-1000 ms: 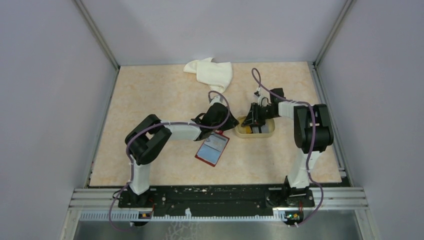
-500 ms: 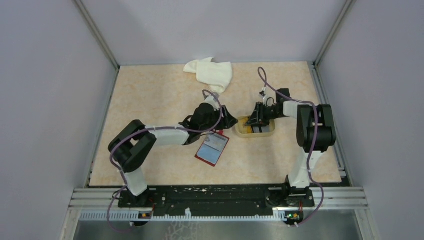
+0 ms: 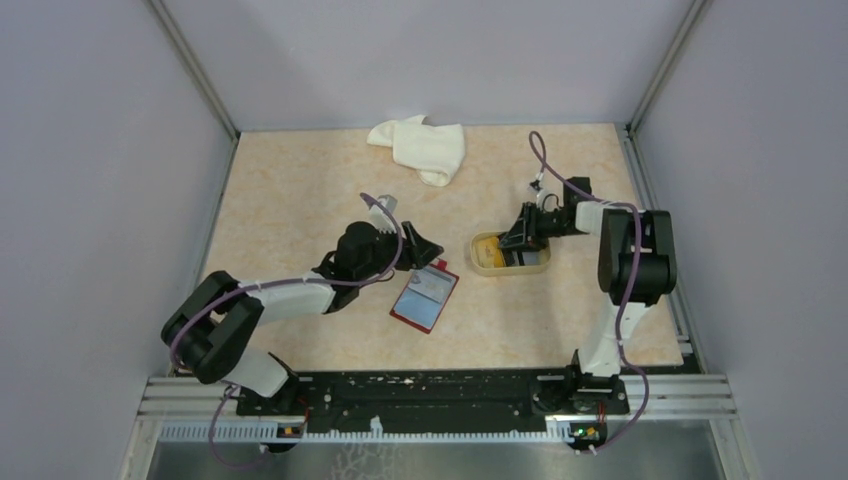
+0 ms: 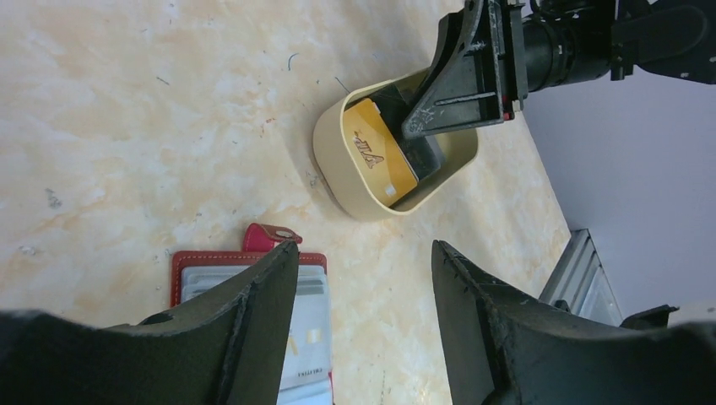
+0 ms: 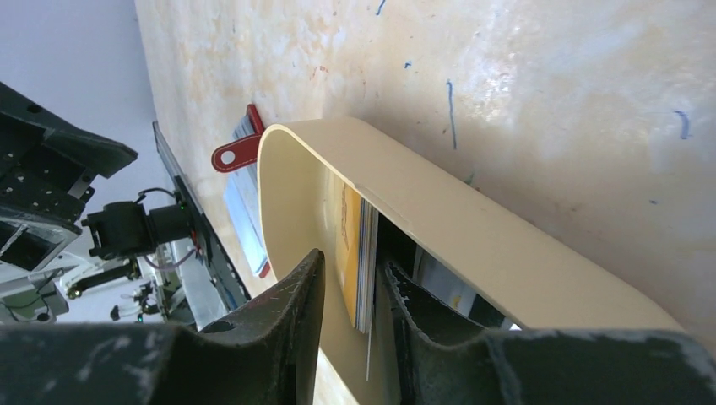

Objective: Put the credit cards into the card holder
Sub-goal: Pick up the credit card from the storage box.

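Note:
The dark red card holder (image 3: 425,298) lies open on the table with pale cards in it; its snap tab (image 4: 268,234) peeks out beside my left fingers. My left gripper (image 4: 365,246) hovers open and empty just above the holder's far end (image 3: 428,248). My right gripper (image 3: 522,238) reaches into the beige tray (image 3: 484,262). There its jaws straddle a stack of credit cards (image 5: 353,219), yellow one outermost, standing on edge. The right finger touches the stack; a thin gap shows at the left finger (image 5: 304,287). The yellow card (image 4: 380,152) leans on the other cards.
A crumpled white cloth (image 3: 422,148) lies at the table's back edge. Grey walls close in the left, right and back sides. The tray (image 4: 333,143) sits a short way right of the card holder (image 5: 239,153).
My left arm has drawn back to the left and toward its base, and its jaws have opened. The right gripper has shifted slightly right but stays inside the tray.

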You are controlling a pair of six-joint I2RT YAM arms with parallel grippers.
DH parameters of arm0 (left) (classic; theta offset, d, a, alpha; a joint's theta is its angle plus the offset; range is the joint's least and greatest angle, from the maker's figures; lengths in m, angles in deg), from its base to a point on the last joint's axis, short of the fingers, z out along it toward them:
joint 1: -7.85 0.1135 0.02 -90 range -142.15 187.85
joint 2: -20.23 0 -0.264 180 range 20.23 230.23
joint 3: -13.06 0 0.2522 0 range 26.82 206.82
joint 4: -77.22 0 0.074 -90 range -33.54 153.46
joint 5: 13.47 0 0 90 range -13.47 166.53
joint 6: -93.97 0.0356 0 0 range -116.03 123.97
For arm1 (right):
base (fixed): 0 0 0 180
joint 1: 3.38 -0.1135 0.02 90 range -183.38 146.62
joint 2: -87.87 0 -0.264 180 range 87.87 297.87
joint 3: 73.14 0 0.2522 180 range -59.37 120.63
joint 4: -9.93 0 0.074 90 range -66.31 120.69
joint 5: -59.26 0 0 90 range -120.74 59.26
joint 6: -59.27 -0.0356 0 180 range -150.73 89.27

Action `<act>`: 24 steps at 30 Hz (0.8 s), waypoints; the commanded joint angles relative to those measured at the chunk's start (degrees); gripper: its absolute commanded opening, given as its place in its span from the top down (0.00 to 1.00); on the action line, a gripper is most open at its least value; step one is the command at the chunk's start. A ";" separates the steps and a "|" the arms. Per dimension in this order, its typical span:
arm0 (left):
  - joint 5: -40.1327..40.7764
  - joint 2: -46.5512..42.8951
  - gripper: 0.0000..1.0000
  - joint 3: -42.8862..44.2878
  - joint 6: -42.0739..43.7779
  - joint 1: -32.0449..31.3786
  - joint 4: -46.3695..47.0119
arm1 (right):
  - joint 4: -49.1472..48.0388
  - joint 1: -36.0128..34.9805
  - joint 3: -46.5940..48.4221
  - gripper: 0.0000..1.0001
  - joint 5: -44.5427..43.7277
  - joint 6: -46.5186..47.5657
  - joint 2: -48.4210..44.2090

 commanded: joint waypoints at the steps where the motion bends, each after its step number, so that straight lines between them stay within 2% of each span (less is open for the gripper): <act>1: -2.33 -5.84 0.35 -3.82 2.13 0.58 3.50 | -0.25 1.51 2.29 0.74 2.21 1.39 -2.07; 7: -2.21 -12.12 0.35 -8.87 2.54 0.59 2.62 | 0.10 1.92 2.44 0.86 1.22 1.46 -2.07; 10: -2.25 -15.15 0.35 -11.35 2.12 0.58 2.57 | 0.34 2.49 2.55 1.00 -0.34 1.56 -2.78; 12: -2.00 -17.30 0.34 -13.19 1.60 0.58 2.50 | 0.41 3.11 2.44 1.00 -1.81 1.89 -3.94; 15: -1.60 -20.60 0.25 -15.96 0.66 0.79 3.81 | 0.55 3.93 2.23 1.00 -3.67 2.83 -6.60; 18: -3.50 -22.54 0.03 -18.53 -0.26 1.49 6.47 | 1.47 4.17 2.33 1.00 -6.31 5.07 -10.16; 24: -15.63 -22.53 0.01 -21.17 -2.98 3.31 13.28 | 3.60 4.33 2.97 1.00 -8.59 11.32 -17.03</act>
